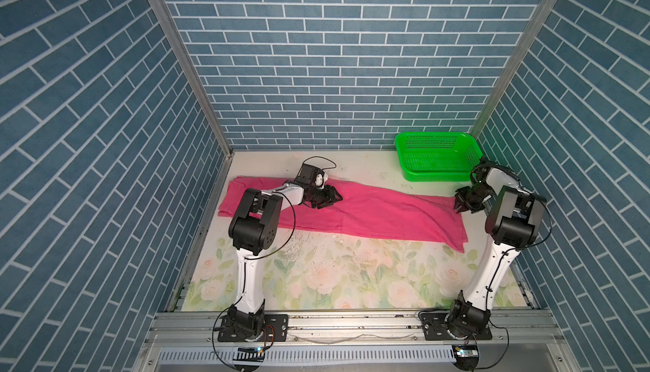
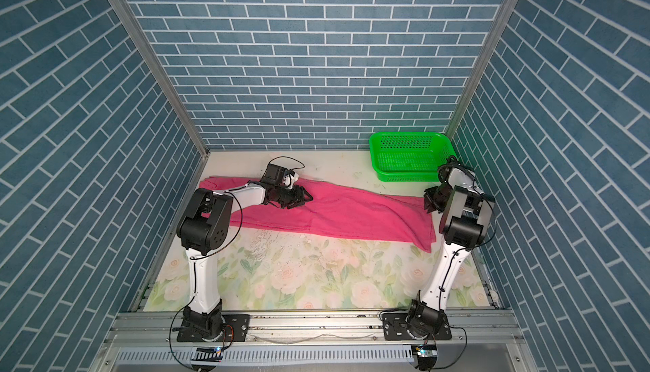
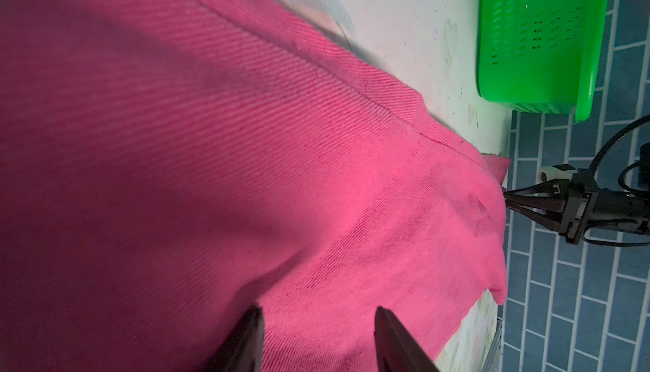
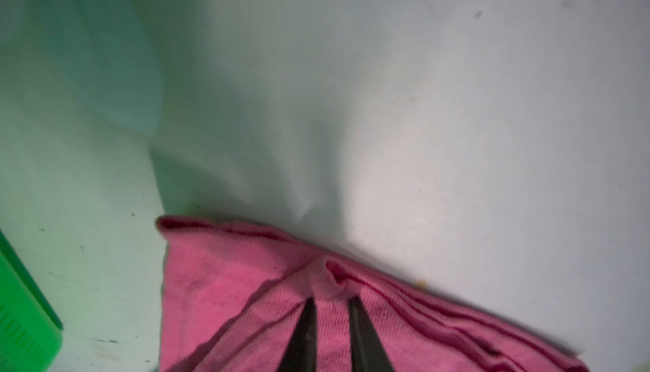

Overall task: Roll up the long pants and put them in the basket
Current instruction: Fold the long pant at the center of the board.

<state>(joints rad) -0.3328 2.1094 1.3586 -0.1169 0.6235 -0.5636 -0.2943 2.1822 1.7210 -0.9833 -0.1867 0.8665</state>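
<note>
The long pants [image 1: 369, 212] were soft, matt magenta cloth with a fine diagonal twill rib, slightly fuzzy and faintly smudged in places. The basket [image 1: 436, 157] at the right of both top views was glossy green plastic, perforated like mesh. The worktop [image 1: 316, 275] was a smooth sheet printed with pale flowers, scuffed and speckled. The left pincer [image 3: 318, 310] had matt black fingers. The arm shell [image 1: 249, 282] was smooth white plastic, the front rail [image 1: 351, 324] dull brushed metal, and the walls [image 1: 351, 53] matt blue with a printed brick pattern.

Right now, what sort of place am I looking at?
Likely a staged robot test booth: brick-print walls, left arm and right arm bolted to a metal rail, pants laid on a flowered table.
</note>
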